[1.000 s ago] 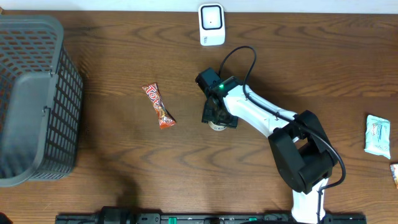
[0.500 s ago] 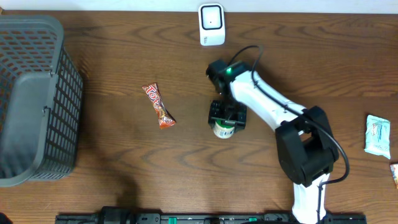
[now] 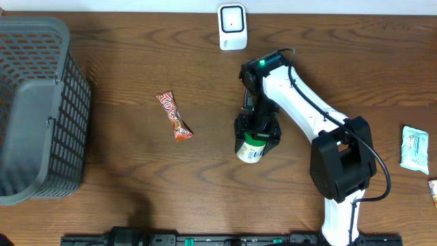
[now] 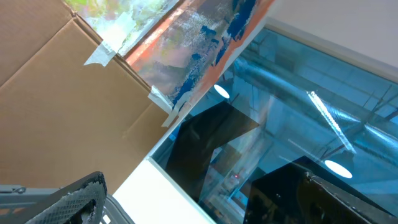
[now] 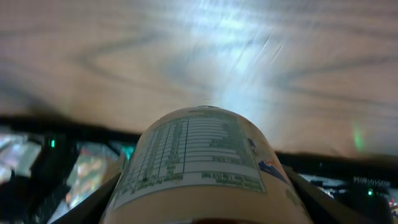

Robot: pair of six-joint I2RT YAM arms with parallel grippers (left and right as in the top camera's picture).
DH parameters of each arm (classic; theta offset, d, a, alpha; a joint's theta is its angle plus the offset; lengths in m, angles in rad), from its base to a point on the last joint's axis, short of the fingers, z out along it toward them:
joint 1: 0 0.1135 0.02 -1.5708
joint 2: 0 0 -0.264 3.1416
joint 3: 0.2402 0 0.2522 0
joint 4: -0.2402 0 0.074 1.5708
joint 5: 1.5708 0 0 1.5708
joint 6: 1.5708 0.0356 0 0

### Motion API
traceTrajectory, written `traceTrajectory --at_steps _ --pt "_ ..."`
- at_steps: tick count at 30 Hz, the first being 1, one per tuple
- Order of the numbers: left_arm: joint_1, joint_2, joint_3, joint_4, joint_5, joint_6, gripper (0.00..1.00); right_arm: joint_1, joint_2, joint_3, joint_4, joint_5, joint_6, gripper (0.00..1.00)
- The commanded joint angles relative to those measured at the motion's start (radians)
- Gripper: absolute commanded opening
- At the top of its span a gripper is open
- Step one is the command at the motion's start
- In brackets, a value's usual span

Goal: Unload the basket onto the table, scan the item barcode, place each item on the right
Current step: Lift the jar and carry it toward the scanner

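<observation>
Jar (image 3: 251, 149) in the grip at mid-table, scanner (image 3: 232, 27) at the far edge.
The jar is a small cream cylinder with a green-and-white label. It is clamped at its upper part by the right gripper (image 3: 255, 137) and tilted, with its free end pointing near and slightly left. The right wrist view shows a table of fine green print on its label (image 5: 199, 158). The scanner is a white rounded block with a dark window, standing well apart from the jar, farther back and slightly left.
</observation>
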State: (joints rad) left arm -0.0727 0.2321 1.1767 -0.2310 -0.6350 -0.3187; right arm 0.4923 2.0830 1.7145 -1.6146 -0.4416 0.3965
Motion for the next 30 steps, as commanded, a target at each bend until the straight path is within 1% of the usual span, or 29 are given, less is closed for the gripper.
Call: traceTrajectory --at_steps 1,12,15,17,23,26,30 --pt "0.004 -0.01 -0.003 0.004 -0.002 -0.009 0.98 -0.006 -0.002 0.025 -0.026 -0.061 -0.074 0.54" --pt "0.004 -0.01 -0.003 0.003 -0.002 -0.009 0.98 -0.006 -0.002 0.025 -0.053 -0.055 -0.092 0.53" --pt "0.004 -0.01 -0.003 0.003 -0.002 -0.009 0.98 -0.006 -0.002 0.025 -0.022 -0.018 -0.093 0.53" --pt "0.004 -0.01 -0.003 0.003 -0.002 -0.009 0.98 -0.006 -0.002 0.026 0.01 0.014 -0.091 0.5" --pt "0.004 -0.01 -0.003 0.001 -0.002 -0.009 0.98 0.01 -0.002 0.043 0.047 0.018 -0.092 0.5" --pt "0.004 -0.01 -0.003 0.0 -0.002 -0.01 0.98 0.022 -0.002 0.101 0.039 0.018 -0.115 0.49" --pt "0.004 -0.01 -0.003 0.0 -0.002 -0.01 0.98 0.035 -0.002 0.263 -0.018 0.025 -0.133 0.49"
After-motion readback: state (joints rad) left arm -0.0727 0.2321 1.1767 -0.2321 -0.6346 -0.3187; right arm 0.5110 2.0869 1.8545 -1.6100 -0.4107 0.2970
